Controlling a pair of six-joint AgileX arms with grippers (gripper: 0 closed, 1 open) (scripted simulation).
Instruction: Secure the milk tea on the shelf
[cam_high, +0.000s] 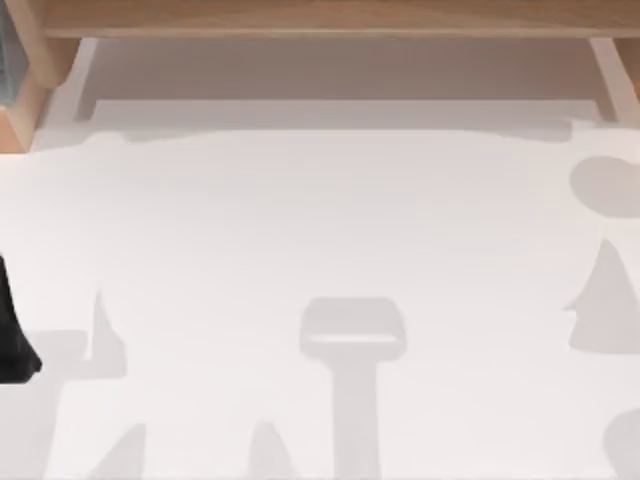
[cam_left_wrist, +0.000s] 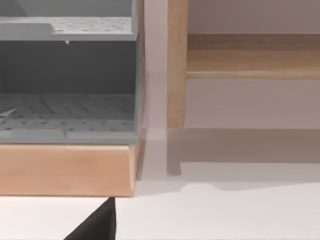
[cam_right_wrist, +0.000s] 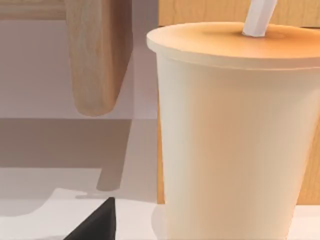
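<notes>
The milk tea (cam_right_wrist: 225, 145) is a cream-white cup with a flat lid and a white straw. It stands upright on the white table, close in front of my right gripper (cam_right_wrist: 97, 222), of which a black tip shows low in the right wrist view. The shelf is a light-brown plank (cam_high: 320, 15) along the table's far edge, with wooden uprights (cam_right_wrist: 97, 55) (cam_left_wrist: 176, 65). My left gripper (cam_left_wrist: 97, 225) shows as a black tip facing the shelf's left upright. A dark part of the left arm (cam_high: 15, 330) sits at the table's left edge.
A grey perforated rack (cam_left_wrist: 67, 75) on a wooden base (cam_left_wrist: 65, 170) stands left of the shelf, at the far left corner (cam_high: 20, 100). A wooden panel (cam_right_wrist: 200, 10) rises behind the cup. The white table (cam_high: 320, 250) carries grey shadows.
</notes>
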